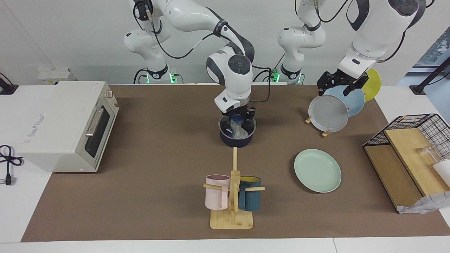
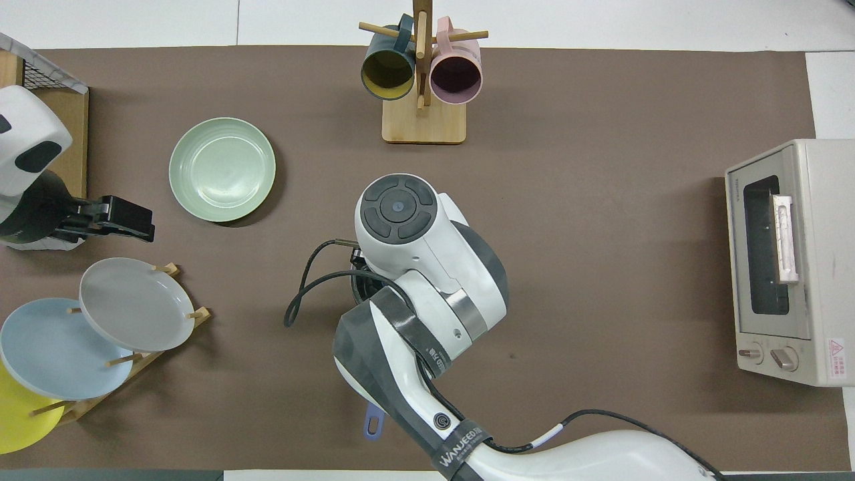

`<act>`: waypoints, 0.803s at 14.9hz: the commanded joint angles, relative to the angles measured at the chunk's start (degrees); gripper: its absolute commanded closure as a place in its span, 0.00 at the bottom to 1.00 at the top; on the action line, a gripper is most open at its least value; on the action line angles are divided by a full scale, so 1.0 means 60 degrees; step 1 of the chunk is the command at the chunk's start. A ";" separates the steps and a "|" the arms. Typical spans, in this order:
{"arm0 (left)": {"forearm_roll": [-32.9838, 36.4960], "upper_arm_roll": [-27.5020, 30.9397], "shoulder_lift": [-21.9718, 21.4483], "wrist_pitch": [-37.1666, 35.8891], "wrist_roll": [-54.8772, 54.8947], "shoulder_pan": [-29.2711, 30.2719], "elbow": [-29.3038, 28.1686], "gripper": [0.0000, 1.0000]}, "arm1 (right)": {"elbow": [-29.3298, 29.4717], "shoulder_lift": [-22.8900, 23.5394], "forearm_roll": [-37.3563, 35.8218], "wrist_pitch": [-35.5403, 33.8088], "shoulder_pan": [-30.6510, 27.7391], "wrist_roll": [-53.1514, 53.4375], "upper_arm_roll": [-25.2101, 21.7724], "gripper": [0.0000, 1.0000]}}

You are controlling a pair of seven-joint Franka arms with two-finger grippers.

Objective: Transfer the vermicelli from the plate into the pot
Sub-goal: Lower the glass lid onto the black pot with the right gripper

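Right gripper (image 1: 242, 121) low inside pot (image 1: 225, 140), over vermicelli (image 1: 240, 132); jaws partly open. Plate (image 1: 317, 170) bare. Risk: strands clinging, lifting out. Left gripper (image 1: 336, 83), jaws spread, waiting above grey plate (image 1: 328, 113).

In the overhead view the right arm covers nearly all of the pot (image 2: 359, 288), leaving only a sliver of its rim and the end of its blue handle (image 2: 373, 423) showing. In the facing view the right gripper (image 1: 240, 123) reaches down into the pot (image 1: 237, 139) and hides part of the vermicelli (image 1: 240, 132), so the number of nests cannot be told. The yellow plate (image 2: 17, 417) runs off the overhead picture's edge.
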 commanded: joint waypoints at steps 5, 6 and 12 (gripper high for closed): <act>0.0098 -0.0059 -0.0049 -0.0107 0.0045 0.0117 0.0049 0.00 | -0.0353 -0.0057 0.0116 0.0239 -0.0096 -0.0227 0.0054 0.00; 0.0098 -0.0059 -0.0049 -0.0107 0.0045 0.0117 0.0049 0.00 | -0.0280 -0.0057 0.0072 0.0167 -0.0096 -0.0227 0.0054 0.00; 0.0098 -0.0059 -0.0049 -0.0107 0.0045 0.0117 0.0049 0.00 | 0.0189 -0.0174 -0.0468 -0.0186 -0.0140 -0.0256 0.0039 0.00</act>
